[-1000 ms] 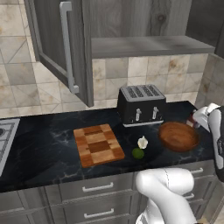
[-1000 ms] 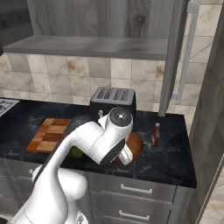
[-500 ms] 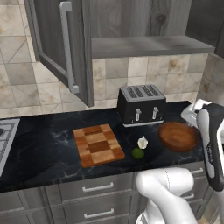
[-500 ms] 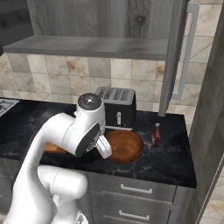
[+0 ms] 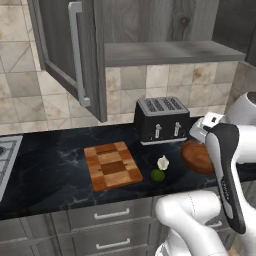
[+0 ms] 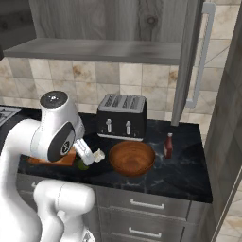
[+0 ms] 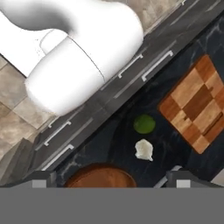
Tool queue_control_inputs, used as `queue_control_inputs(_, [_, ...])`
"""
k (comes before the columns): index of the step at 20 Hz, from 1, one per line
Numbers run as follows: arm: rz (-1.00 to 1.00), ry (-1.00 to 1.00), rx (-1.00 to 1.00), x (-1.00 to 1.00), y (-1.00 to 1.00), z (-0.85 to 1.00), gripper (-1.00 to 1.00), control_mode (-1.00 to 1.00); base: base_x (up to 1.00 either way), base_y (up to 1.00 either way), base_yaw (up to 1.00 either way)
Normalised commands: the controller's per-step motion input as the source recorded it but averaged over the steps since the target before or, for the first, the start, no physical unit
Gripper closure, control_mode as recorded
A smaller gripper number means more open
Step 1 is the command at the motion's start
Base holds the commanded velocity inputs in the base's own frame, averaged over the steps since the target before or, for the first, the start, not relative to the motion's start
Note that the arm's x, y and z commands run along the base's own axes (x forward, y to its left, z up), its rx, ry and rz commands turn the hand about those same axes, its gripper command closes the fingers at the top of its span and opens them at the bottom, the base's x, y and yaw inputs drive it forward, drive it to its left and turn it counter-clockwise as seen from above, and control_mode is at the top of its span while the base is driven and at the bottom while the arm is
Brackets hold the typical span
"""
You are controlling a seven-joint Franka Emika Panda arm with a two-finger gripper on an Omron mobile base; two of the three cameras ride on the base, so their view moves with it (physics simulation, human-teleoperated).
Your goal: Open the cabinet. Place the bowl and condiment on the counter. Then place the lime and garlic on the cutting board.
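Note:
The cabinet [image 5: 60, 45] stands open, its door swung out to the left. On the counter [image 5: 55, 170] the reddish-brown bowl [image 5: 196, 156] sits right of the toaster's front, and the condiment [image 6: 168, 145] stands upright just right of the bowl. The garlic [image 5: 163, 162] and lime [image 5: 158, 174] lie side by side between the bowl and the cutting board [image 5: 112, 165], off the board. My gripper [image 5: 202, 131] hangs open high up, left of the bowl, holding nothing. Looking down in the hand view, the gripper [image 7: 111, 180] is beside the bowl [image 7: 100, 177], with the garlic [image 7: 144, 149], lime [image 7: 144, 124] and board [image 7: 197, 103] beyond.
A black toaster [image 5: 161, 119] stands against the tiled wall behind the bowl. A stove edge [image 5: 5, 155] shows at the far left. Grey drawers [image 5: 107, 215] run below the counter's front edge. A tall dark panel [image 6: 227, 118] bounds the counter on the right.
The arm has swung left from about the bowl to the left of it. The gripper stays open. Bowl, condiment, lime and garlic have not moved.

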Motion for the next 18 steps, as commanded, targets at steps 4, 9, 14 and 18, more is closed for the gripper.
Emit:
queue_control_inputs(4, [0.02,0.03,-0.14,0.0,0.66,0.06,-1.0,-1.0,0.0,0.0,0.0])
queue_control_inputs(9, [0.13,0.08,-0.18,0.08,0.41,-0.02,-1.0,-1.0,0.0,0.0,0.0])
queue_control_inputs(14, [0.25,0.16,-0.21,0.19,0.11,-0.1,-1.0,-1.0,0.0,0.0,0.0])
queue_control_inputs(18, [0.1,0.11,-0.02,0.02,0.0,-0.28,-1.0,-1.0,0.0,0.0,0.0])
